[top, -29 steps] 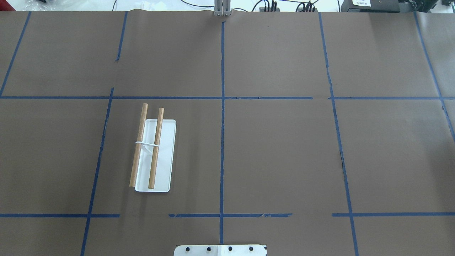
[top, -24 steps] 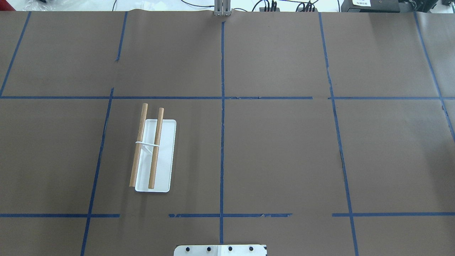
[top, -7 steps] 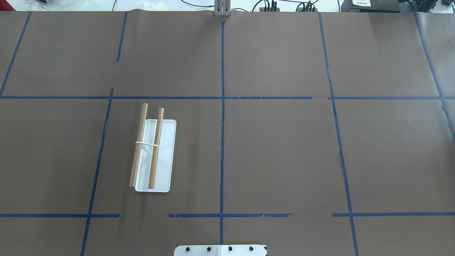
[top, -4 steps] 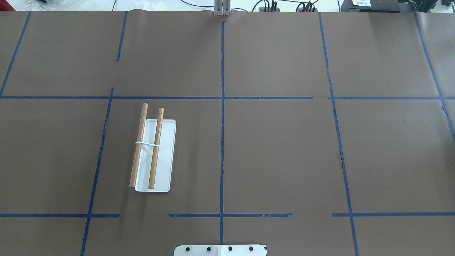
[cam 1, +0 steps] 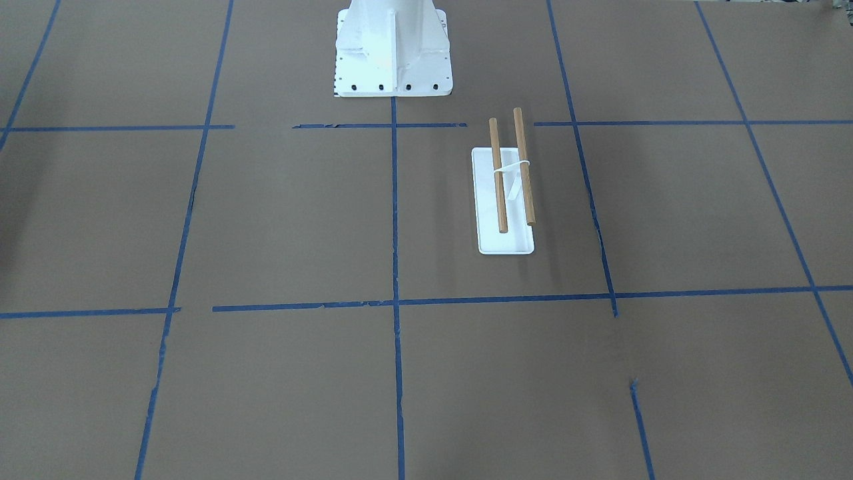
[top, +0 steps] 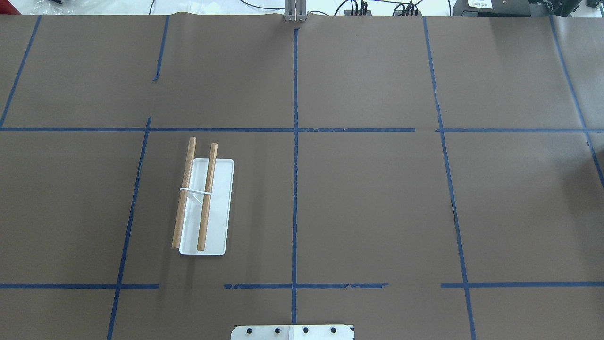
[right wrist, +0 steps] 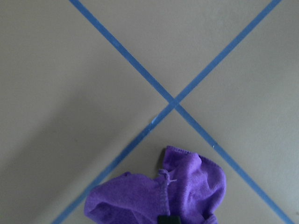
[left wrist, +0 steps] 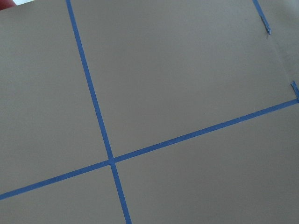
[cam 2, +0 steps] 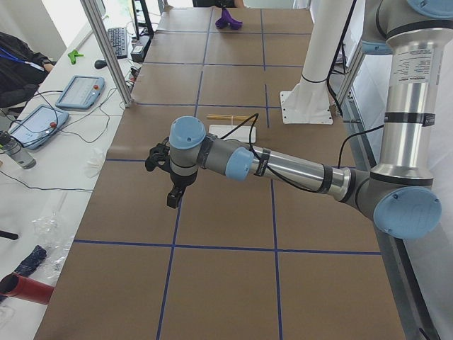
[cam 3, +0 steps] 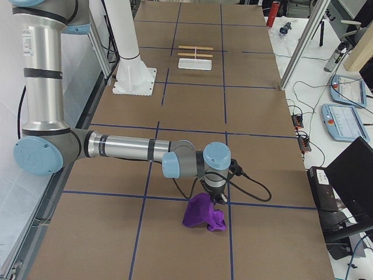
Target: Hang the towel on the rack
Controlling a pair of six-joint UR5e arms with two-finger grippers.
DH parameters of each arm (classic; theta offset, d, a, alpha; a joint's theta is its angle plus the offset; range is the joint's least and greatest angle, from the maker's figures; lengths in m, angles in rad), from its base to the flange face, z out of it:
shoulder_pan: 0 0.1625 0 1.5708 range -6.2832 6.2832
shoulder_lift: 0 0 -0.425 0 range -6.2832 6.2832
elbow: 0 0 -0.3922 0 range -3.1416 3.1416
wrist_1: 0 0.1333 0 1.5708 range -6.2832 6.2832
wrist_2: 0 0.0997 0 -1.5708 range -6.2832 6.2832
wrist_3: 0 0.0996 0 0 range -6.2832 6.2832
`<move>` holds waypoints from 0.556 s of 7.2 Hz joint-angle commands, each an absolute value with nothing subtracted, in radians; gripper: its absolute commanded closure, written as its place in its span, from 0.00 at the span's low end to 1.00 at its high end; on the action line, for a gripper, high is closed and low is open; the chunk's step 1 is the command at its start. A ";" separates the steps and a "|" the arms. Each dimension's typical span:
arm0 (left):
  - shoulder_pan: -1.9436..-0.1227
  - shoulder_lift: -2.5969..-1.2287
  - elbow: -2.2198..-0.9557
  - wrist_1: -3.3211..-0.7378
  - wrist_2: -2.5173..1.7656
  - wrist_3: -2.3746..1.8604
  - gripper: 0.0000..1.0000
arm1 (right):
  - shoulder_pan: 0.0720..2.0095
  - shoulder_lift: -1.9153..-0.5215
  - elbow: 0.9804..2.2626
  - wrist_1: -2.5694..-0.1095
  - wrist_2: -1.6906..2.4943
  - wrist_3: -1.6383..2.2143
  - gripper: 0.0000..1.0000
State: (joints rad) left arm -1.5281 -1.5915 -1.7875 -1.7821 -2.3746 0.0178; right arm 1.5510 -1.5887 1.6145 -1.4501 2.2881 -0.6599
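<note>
The rack (top: 214, 212) stands left of the table's middle: a flat white base, a white upright and two parallel brown dowels. It also shows in the front-facing view (cam 1: 506, 243) and far off in the right side view (cam 3: 195, 58). The purple towel (cam 3: 204, 214) is bunched at the table's far right end, off the overhead view. My right gripper (cam 3: 213, 197) is right above it. In the right wrist view the towel (right wrist: 187, 186) gathers up to a dark fingertip (right wrist: 168, 219) at the bottom edge. My left gripper (cam 2: 172, 198) hovers over bare table at the left end; I cannot tell whether it is open or shut.
The table is covered in brown paper with a grid of blue tape. The white bolted pedestal (cam 1: 393, 47) stands at the robot's side, its base plate (top: 292, 332) at the overhead view's bottom. Tablets and cables lie on side tables past the far edge.
</note>
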 commanded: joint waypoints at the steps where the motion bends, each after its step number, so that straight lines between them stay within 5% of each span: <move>1: -1.528 -1.592 -1.773 -1.941 -2.376 -0.059 0.00 | 1.530 -1.519 1.863 -1.671 2.296 -0.572 1.00; 4: -1.465 -1.687 -1.798 -1.939 -2.376 -0.286 0.00 | 1.409 -1.333 1.971 -1.876 2.385 -0.276 1.00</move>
